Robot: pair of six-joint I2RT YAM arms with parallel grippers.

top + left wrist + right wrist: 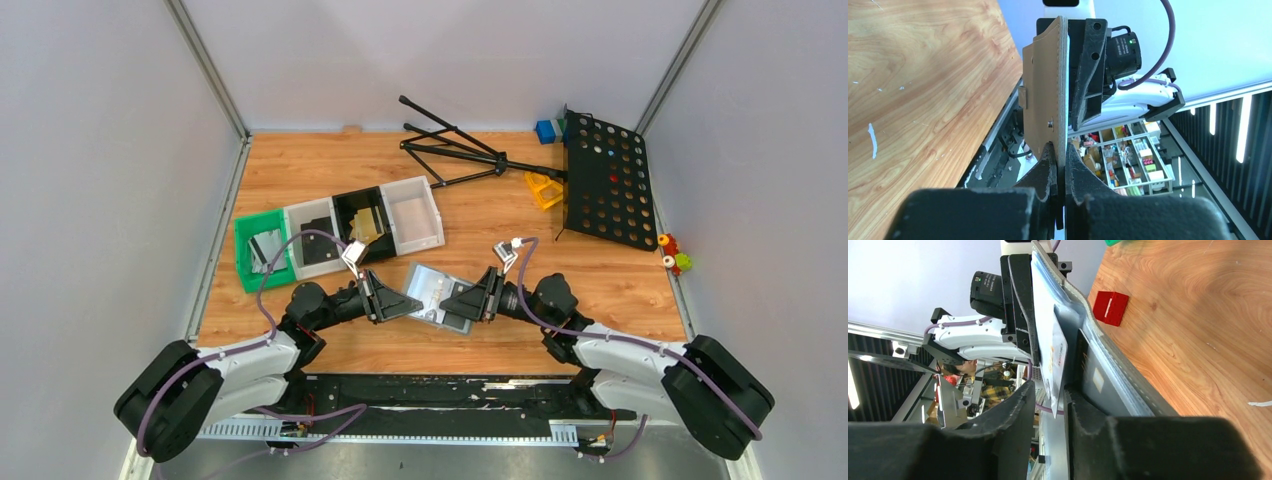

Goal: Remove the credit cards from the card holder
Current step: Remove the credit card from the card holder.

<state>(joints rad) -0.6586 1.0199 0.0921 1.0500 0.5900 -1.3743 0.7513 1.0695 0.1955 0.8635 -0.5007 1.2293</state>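
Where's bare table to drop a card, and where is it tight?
Bare wood lies right of the card holder, between the right arm and the black perforated board; more behind the trays, left of the folded stand. Tight: the strip between holder and trays.

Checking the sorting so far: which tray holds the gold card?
The only black tray, third from the left; the gold card lies inside it.

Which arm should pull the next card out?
The right arm, probably. The right gripper already has a pale card between its fingers, and the left gripper is clamped on the card holder edge, steadying it.
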